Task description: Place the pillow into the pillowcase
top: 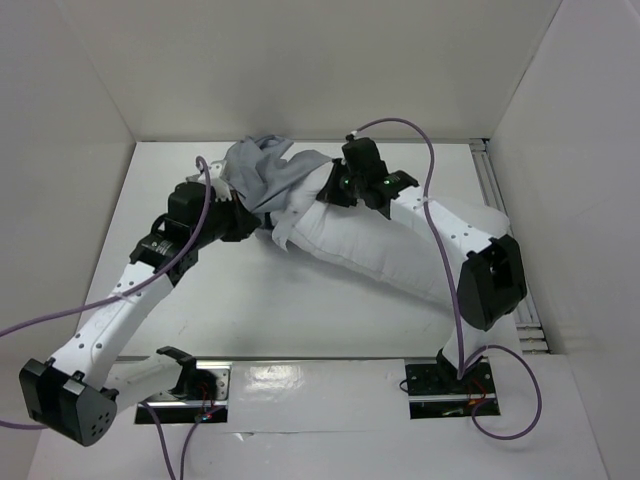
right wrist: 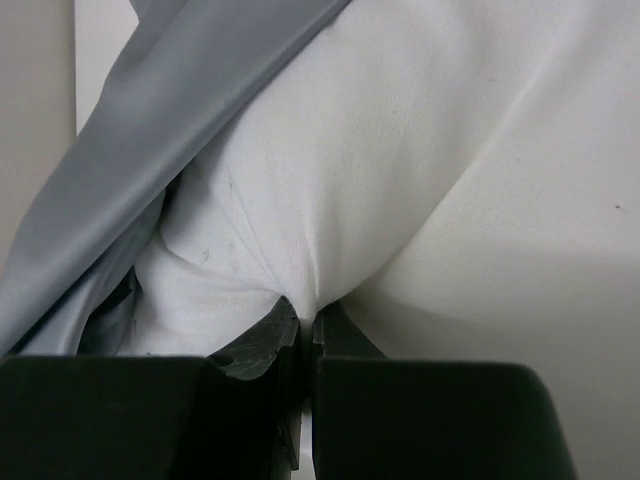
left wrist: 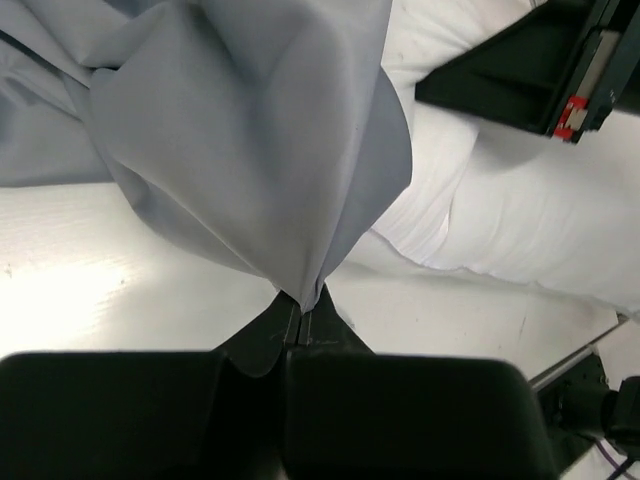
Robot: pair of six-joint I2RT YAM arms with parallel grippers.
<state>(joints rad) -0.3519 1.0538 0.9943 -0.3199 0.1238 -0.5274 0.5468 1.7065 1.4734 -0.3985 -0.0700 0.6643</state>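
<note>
The white pillow [top: 375,255] lies slantwise across the middle of the table, its far-left end under the grey pillowcase [top: 268,172], which is bunched up at the back. My left gripper [top: 243,212] is shut on a fold of the pillowcase [left wrist: 250,130] and holds it lifted. My right gripper [top: 335,190] is shut on a pinch of the pillow's fabric [right wrist: 400,150] near the pillowcase's edge [right wrist: 130,190]. The pillow also shows in the left wrist view [left wrist: 500,210].
White walls enclose the table on three sides. A metal rail [top: 497,185] runs along the right edge. Purple cables [top: 430,150] loop over both arms. The right arm [top: 470,250] lies over the pillow's right part.
</note>
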